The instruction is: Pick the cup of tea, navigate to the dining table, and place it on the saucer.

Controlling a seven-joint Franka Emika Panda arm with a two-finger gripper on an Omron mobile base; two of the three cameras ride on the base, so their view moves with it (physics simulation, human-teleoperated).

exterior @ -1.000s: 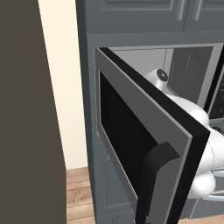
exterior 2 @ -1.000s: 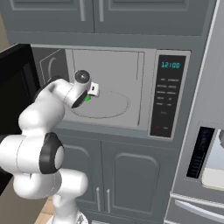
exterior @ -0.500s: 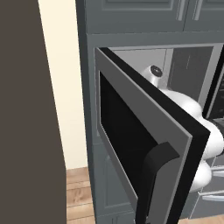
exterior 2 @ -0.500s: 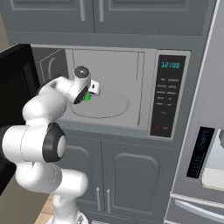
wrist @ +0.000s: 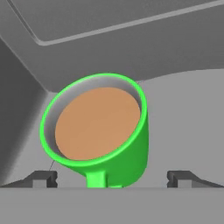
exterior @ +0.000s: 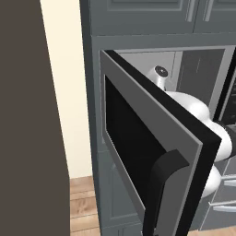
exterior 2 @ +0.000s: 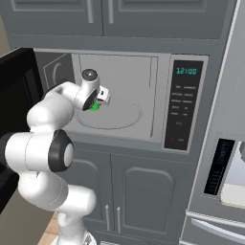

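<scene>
One step out of three is in hand: the pick. The cup of tea (wrist: 105, 135) stands inside the open microwave (exterior 2: 119, 98), on its round turntable (exterior 2: 119, 116), toward the left of the cavity; in the right base view it shows as a spot of bright green just beside the hand. The tool (wrist: 109, 177) is pushed into the cavity with its jaws spread wide and nothing between the fingertips (wrist: 41, 178) yet. In the hand view the cup sits near the middle of the gap, a little closer to the left-hand tip, its handle turned toward the camera and the brown tea near the rim.

By my judgement the next move calls for a short advance so both tips pass along the cup's wall, then a close on the body, clear of the handle. With the tea this full, the lift should stay level and slow. The microwave door (exterior: 152, 152) hangs open at the arm's left, so the withdrawal wants a straight line out before the base drives off.
</scene>
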